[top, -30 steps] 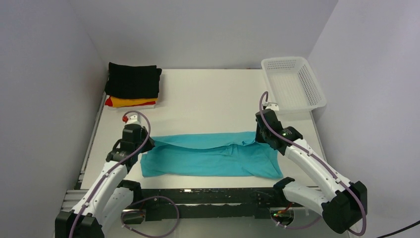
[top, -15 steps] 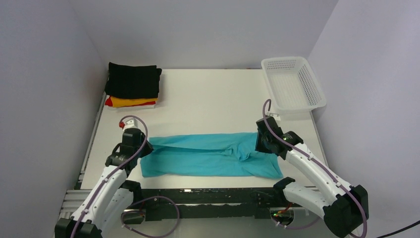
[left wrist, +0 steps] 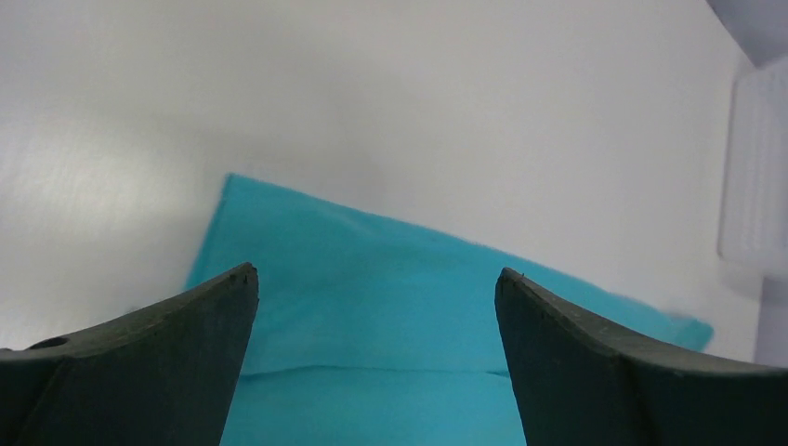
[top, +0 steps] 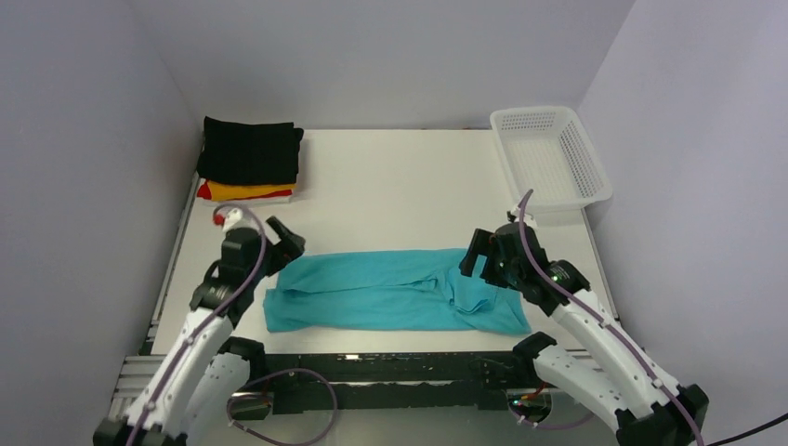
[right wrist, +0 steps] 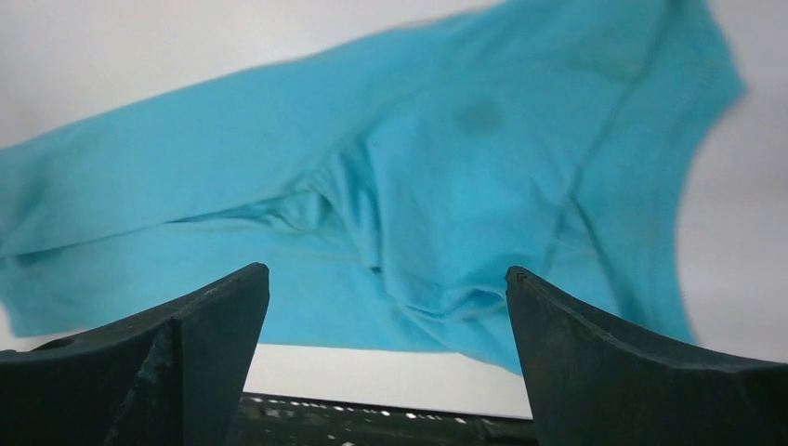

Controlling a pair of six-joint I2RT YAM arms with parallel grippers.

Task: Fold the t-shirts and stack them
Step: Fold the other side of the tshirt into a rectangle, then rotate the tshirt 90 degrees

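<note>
Two white-shelled jointed arms with black joint housings: left arm [top: 189, 342], lower left; right arm [top: 595, 325], lower right. A purple cable [top: 518, 223] loops along each. Left gripper [left wrist: 372, 274] and right gripper [right wrist: 386, 269] bear dark matte wedge-shaped fingers [left wrist: 139, 362].

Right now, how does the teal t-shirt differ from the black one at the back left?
The teal t-shirt lies as a long, wrinkled band near the front edge; the black t-shirt is a compact folded rectangle. The teal one rests straight on the table; the black one tops a yellow-orange t-shirt and a red one. Both are plain, single-colour shirts.
</note>
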